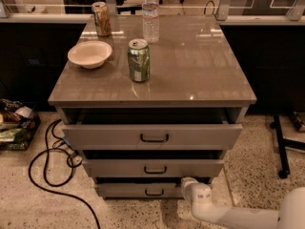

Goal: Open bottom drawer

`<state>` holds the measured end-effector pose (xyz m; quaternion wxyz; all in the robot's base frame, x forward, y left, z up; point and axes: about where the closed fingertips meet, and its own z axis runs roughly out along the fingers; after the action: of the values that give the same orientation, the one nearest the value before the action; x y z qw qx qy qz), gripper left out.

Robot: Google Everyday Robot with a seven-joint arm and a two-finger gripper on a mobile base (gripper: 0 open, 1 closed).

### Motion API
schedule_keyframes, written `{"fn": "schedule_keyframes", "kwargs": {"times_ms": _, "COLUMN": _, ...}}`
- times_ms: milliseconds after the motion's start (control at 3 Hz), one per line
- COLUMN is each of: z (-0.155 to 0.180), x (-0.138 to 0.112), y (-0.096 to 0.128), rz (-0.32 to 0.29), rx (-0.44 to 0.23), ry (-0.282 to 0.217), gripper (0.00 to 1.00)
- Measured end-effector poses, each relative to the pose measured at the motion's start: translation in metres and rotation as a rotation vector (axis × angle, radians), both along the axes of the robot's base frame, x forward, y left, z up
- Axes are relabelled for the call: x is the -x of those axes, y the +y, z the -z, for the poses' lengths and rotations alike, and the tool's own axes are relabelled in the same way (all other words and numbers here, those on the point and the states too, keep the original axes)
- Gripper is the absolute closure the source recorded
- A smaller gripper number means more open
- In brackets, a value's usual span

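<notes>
Your gripper point(187, 182) sits at the right end of the bottom drawer point(125, 190), its hold impossible to tell; off the handle point(154, 192), your pull may slip

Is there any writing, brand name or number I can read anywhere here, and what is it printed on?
No text can be read.
Label on the green can: too blurred.
Label on the brown can: too blurred.
Label on the water bottle: too blurred.
The end effector, at the right end of the bottom drawer: no marking visible.
</notes>
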<state>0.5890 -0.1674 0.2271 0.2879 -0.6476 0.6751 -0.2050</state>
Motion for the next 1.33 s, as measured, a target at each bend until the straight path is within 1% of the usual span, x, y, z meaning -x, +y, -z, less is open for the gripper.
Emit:
{"fn": "schedule_keyframes", "kwargs": {"times_ms": 333, "z": 0.0, "x": 0.001, "y": 0.0, "rz": 0.0, "rx": 0.0, "ry": 0.0, "gripper": 1.0}}
{"fn": "schedule_keyframes", "kwargs": {"times_ms": 667, "z": 0.013, "x": 0.004, "y": 0.005, "rz": 0.006, "rx": 0.037, "ry": 0.061, "gripper": 1.0}}
{"fn": "schedule_keyframes", "kwargs": {"times_ms": 1000, "z": 0.015, "x": 0.005, "y": 0.006, "rz": 0.009, "rx": 0.044, "ry": 0.074, "gripper": 1.0}}
{"fn": "schedule_keyframes", "kwargs": {"times_ms": 1333, "z": 0.021, "x": 0.024, "y": 0.007, "rz": 0.042, "rx": 0.094, "ry": 0.137, "gripper": 1.0}}
